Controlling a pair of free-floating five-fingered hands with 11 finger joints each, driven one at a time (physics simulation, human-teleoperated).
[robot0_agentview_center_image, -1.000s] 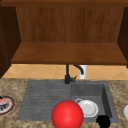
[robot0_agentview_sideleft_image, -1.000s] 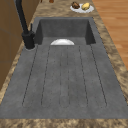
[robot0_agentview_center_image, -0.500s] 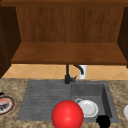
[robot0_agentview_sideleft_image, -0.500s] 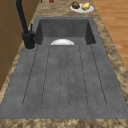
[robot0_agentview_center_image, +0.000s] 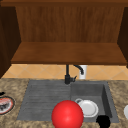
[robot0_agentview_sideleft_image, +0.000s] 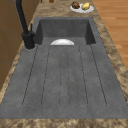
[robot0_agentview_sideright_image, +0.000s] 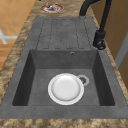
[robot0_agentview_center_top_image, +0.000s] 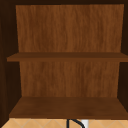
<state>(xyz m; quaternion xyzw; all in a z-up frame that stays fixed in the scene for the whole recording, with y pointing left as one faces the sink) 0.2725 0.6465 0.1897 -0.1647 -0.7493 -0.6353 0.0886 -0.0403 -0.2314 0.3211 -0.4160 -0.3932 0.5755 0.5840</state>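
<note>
White plate (robot0_agentview_center_image: 88, 108) lies flat on the floor of the sink (robot0_agentview_center_image: 107, 96), in the lower right of the front view. From the right side the plate (robot0_agentview_sideright_image: 65, 88) sits just beside the drain (robot0_agentview_sideright_image: 83, 80). The right hand (robot0_agentview_center_image: 103, 121) is a dark shape at the bottom edge, near the sink's front rim. The plate is up and to the left of it, close by. It is round, so no side is longer. I cannot tell if the hand is open or closed, or if it holds anything. A red ball (robot0_agentview_center_image: 67, 115) sits just left of the plate.
</note>
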